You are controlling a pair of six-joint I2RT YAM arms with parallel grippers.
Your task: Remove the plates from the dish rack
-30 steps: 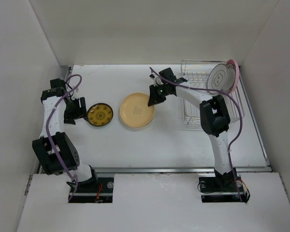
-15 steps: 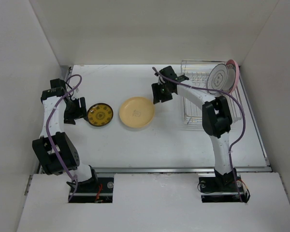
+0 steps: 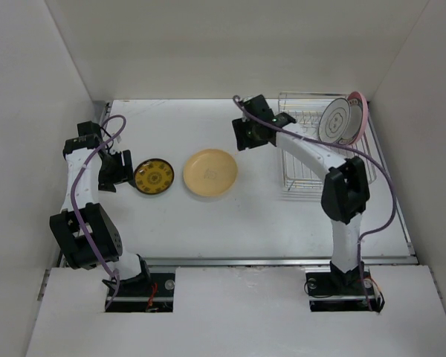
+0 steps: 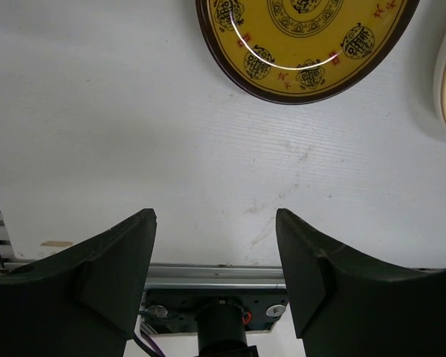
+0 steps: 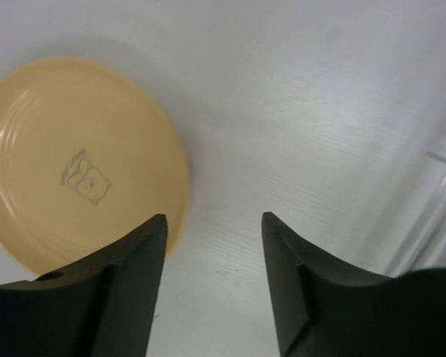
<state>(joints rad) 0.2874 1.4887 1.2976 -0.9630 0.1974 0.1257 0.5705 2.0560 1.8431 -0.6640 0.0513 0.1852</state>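
A silver wire dish rack (image 3: 301, 152) stands at the back right. Three plates stand upright in its far end: a white dark-rimmed plate (image 3: 334, 121), and another white plate and a pink plate (image 3: 358, 111) behind it. A tan plate (image 3: 209, 173) (image 5: 74, 160) lies flat mid-table. A small yellow-and-black patterned plate (image 3: 154, 177) (image 4: 305, 41) lies to its left. My right gripper (image 3: 244, 136) (image 5: 214, 219) hangs open and empty between the tan plate and the rack. My left gripper (image 3: 117, 168) (image 4: 215, 216) is open and empty, just left of the patterned plate.
White walls close in the table on the left, back and right. A metal rail (image 3: 275, 261) runs along the table's near edge. The rack's edge wires (image 5: 438, 216) show at the right of the right wrist view.
My right gripper has let go of the tan plate, opened, and moved up and back toward the rack. The plate now lies flat on the table. The left arm has not moved.
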